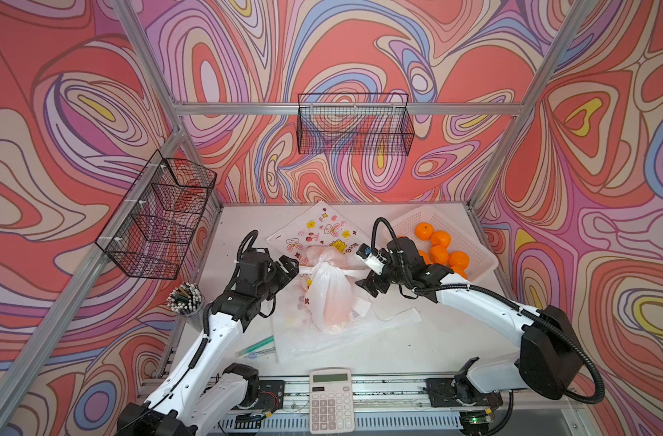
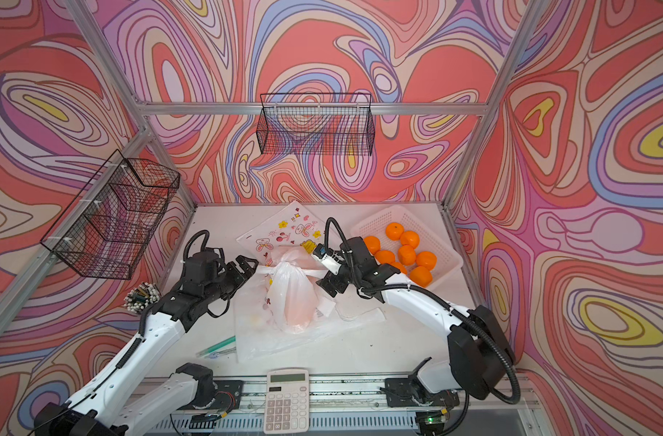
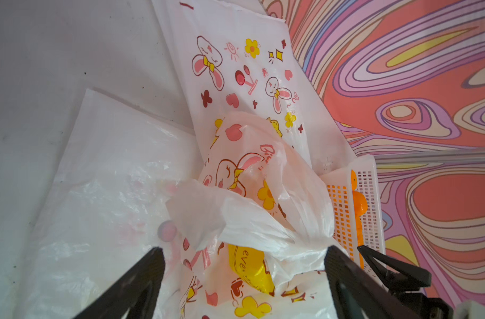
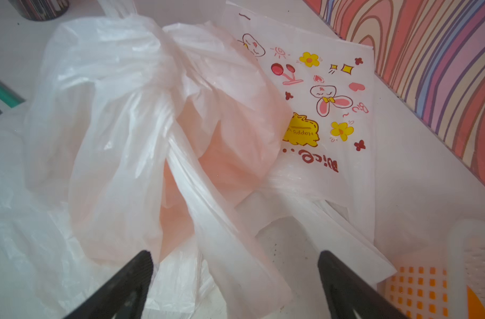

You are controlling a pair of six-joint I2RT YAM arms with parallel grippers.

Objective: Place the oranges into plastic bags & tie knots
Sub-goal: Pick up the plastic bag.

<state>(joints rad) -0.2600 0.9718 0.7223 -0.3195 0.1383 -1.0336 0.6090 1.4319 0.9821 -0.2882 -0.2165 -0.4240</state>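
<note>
Both top views: filled bag (image 1: 332,298) stands upright, knot (image 1: 320,266) on top, left hand (image 1: 291,265) and right hand (image 1: 367,285) released

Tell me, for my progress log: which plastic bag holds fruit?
The bulging middle bag, upright with its handles bunched on top and orange showing through. The printed bag behind it and the front bag under it lie flat.

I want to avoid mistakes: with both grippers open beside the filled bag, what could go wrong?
A handle end from the knot lies between the open jaws of the right gripper; pulling away could snag and loosen it. The filled bag rests on a flat bag; dragging that may topple it.
</note>
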